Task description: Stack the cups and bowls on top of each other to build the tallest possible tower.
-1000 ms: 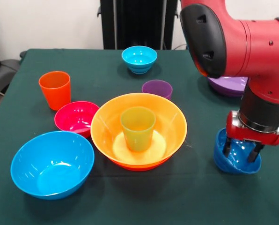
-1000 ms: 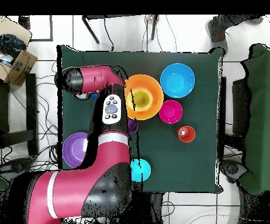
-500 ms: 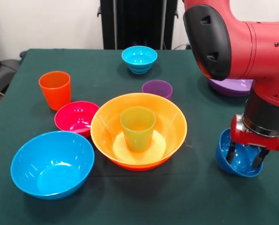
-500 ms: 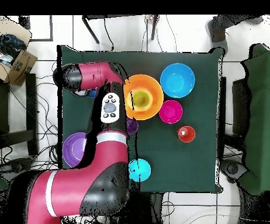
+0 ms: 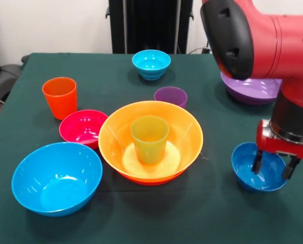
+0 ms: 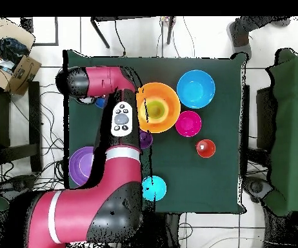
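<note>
The dark blue bowl (image 5: 258,173), tilted a second ago, now sits level at lower right, we note, with our gripper (image 5: 273,166) spread over its right rim.

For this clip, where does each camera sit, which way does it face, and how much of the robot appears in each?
Front view: across the table, facing the robot; shows the red arm and its gripper at the right rim of the dark blue bowl.
Overhead view: above the table, looking straight down; the arm fills the lower left, hiding most of the dark blue bowl.
Shared: the yellow-orange bowl holding the lime green cup, and the sky-blue bowl.
</note>
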